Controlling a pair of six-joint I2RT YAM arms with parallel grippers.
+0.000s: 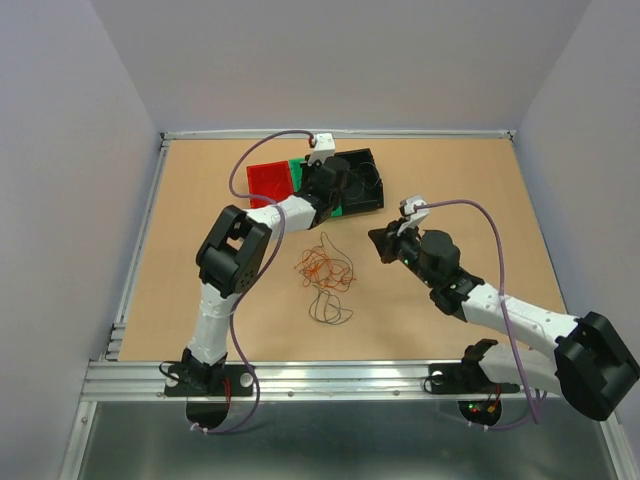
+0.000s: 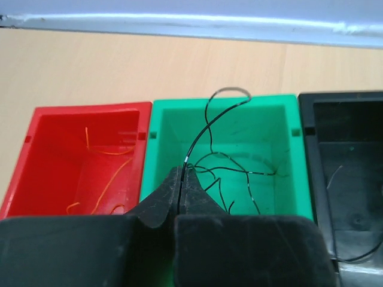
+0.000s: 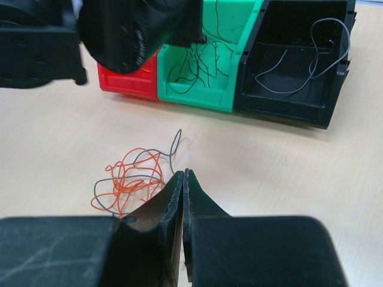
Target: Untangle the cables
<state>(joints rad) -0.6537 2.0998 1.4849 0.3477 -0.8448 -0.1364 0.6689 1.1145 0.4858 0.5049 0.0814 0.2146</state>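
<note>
Walls [image 1: 60,200] are hugging the table [image 1: 480,190], open wood before the green bin [image 2: 179,101]. Left gripper [image 2: 182,170] is clamping a black cable [image 2: 206,122] over it; right gripper [image 3: 184,173] is hanging closed, empty.

Cables [image 3: 130,178] before bins [image 3: 197,100] — some seemingly inside.

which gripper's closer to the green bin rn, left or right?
Left. The left gripper hangs right over the green bin, pinching a black cable. The right gripper is shut and empty, out over the table by the orange tangle, well clear of it.
</note>
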